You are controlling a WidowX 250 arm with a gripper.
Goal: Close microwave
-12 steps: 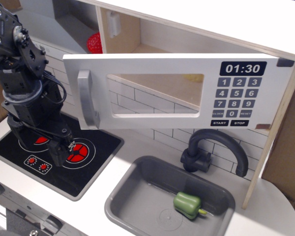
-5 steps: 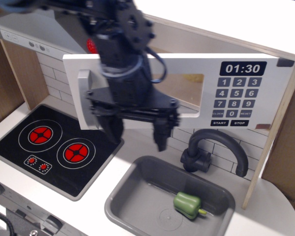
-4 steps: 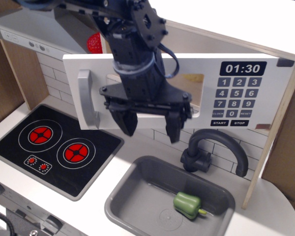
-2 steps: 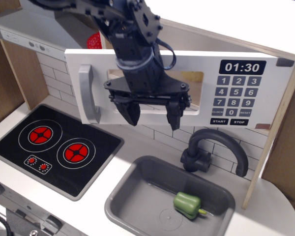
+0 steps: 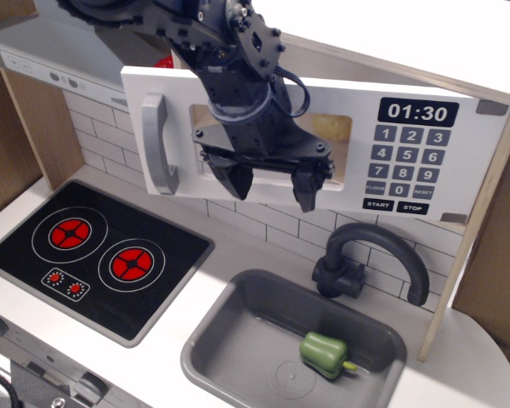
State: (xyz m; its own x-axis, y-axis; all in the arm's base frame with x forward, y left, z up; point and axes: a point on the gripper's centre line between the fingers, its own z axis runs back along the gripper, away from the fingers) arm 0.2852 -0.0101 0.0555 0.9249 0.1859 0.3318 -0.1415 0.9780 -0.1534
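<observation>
The microwave [image 5: 408,144] has a wide white door with a grey vertical bar handle [image 5: 155,144], a clear window and a black keypad showing 01:30. The door is partly swung shut, still angled out from the cabinet. My black gripper [image 5: 272,185] is open and empty. It sits against the front of the door, over the window, with its fingers [image 5: 238,178] pointing down past the door's lower edge. The arm hides the left part of the window.
A black two-burner stove [image 5: 93,255] lies at lower left. A grey sink [image 5: 238,331] holds a green pepper [image 5: 325,354], with a dark faucet [image 5: 374,255] behind it. A red object [image 5: 163,61] peeks behind the door. The grey range hood [image 5: 51,59] is at upper left.
My arm came from the stove side to the door front and pressed on it. The door has swung inward, its handle edge moving right and back. The gripper rose with it.
</observation>
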